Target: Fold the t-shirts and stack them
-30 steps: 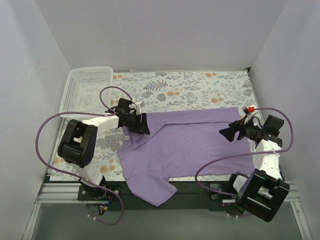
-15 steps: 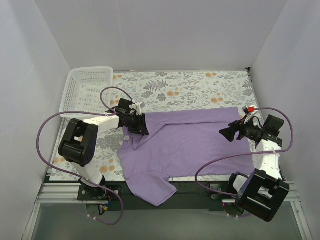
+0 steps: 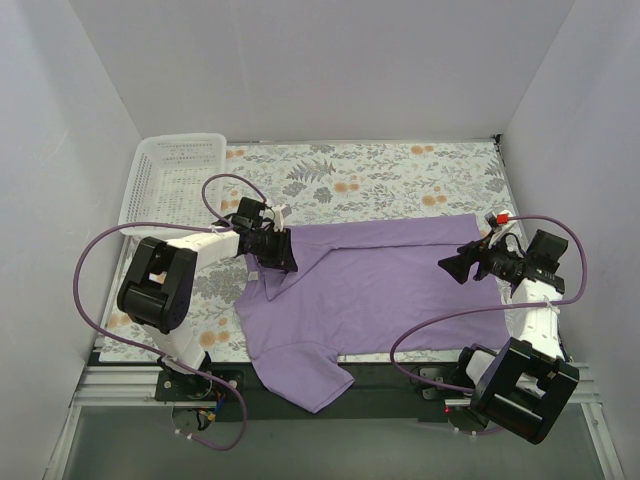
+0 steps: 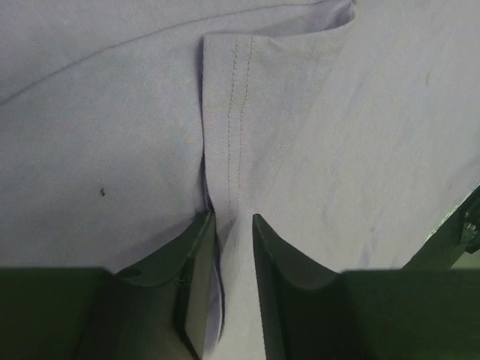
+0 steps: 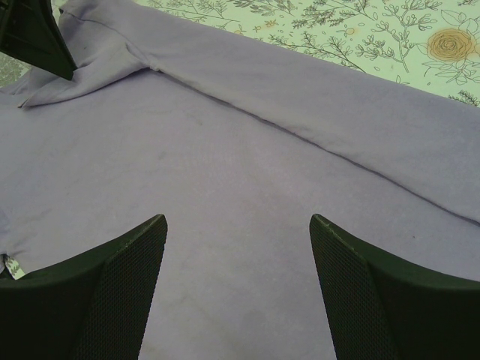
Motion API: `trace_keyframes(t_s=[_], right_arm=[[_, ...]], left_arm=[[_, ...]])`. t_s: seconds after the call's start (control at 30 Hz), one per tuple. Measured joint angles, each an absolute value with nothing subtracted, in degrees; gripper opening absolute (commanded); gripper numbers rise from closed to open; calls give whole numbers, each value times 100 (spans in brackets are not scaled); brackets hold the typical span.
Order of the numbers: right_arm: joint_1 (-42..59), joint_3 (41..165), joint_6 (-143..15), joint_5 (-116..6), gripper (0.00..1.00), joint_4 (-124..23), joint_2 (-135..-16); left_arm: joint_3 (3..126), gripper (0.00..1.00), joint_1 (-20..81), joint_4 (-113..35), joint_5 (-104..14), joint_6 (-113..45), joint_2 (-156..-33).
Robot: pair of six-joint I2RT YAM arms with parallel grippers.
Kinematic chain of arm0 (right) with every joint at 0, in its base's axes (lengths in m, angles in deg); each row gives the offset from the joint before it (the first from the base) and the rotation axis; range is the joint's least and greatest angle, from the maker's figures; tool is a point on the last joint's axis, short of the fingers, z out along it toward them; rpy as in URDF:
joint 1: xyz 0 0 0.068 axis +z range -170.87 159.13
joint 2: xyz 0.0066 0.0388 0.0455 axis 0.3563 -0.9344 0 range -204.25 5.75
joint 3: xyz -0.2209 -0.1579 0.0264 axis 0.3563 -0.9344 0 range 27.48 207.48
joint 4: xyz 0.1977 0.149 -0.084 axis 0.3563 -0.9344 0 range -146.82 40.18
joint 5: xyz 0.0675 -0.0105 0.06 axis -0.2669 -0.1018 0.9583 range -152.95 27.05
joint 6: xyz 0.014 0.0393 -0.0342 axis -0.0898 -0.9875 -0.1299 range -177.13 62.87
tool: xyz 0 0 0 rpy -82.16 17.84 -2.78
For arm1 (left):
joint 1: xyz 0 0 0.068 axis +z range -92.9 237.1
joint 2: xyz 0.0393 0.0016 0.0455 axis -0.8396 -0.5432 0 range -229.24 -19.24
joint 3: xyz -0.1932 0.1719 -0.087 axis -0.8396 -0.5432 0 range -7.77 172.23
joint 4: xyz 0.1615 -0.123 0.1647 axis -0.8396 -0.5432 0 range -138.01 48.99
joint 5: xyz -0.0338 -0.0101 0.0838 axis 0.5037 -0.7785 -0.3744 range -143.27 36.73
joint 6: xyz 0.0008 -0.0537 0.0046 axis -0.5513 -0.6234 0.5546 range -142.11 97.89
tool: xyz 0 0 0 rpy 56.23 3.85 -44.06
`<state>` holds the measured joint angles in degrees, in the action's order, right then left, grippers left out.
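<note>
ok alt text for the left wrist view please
The left gripper is closing on a stitched hem of the purple t-shirt, and a ridge of fabric runs up from between its dark jaws. Smooth purple cloth fills nearly all the rest of the frame.

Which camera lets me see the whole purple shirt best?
The top camera: the shirt lies spread out, sleeve and all. The left wrist camera shows only a stitched fold between the fingers of the left gripper; the right wrist camera shows just part of the cloth.
</note>
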<state>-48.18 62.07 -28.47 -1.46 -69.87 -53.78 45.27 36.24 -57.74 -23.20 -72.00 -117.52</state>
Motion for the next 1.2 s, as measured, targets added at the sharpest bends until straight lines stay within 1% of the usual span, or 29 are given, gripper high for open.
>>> trace_keyframes(t_s=[0.07, 0.1, 0.13, 0.2, 0.5, 0.73, 0.77, 0.87, 0.9, 0.93, 1.1, 1.2], right_arm=[[-4818, 6207, -2847, -146, 84, -6990, -5378], [-4818, 6207, -2847, -146, 83, -6987, -5378], [-4818, 6207, -2847, -146, 84, -6987, -5378], [-4818, 6207, -2847, -146, 84, -6987, -5378], [-4818, 6207, -2847, -146, 84, -6987, -5378], [-4818, 6207, -2849, -146, 84, -6987, -5378], [-4818, 6207, -2849, -146, 84, -6987, -5378], [-4818, 6207, -2847, -146, 84, -6987, -5378], [-4818, 6207, -2847, -146, 84, -6990, -5378], [-4818, 6207, -2847, -146, 84, -6987, -5378], [-4818, 6207, -2847, -146, 84, -6990, -5378], [-4818, 6207, -2847, -146, 84, -6990, -5378]], left_arm=[[4527, 18, 3624, -5776, -2318, -7206, -11754], [4529, 11, 3624, -5774, -2301, -7202, -11756], [4529, 7, 3619, -5776, -2277, -7204, -11758], [4531, 0, 3602, -5774, -2231, -7173, -11763], [4531, 0, 3427, -5774, -1936, -7044, -11763], [4531, 0, 3053, -5772, -1746, -6905, -11763], [4531, 1, 2979, -5772, -1737, -6894, -11763], [4531, 11, 2717, -5770, -1726, -6832, -11763], [4529, 16, 2629, -5772, -1721, -6815, -11763], [4529, 26, 2544, -5772, -1724, -6789, -11763], [4518, 35, 2240, -5800, -1813, -6701, -11717], [4499, 40, 2231, -5840, -2104, -6706, -11380]])
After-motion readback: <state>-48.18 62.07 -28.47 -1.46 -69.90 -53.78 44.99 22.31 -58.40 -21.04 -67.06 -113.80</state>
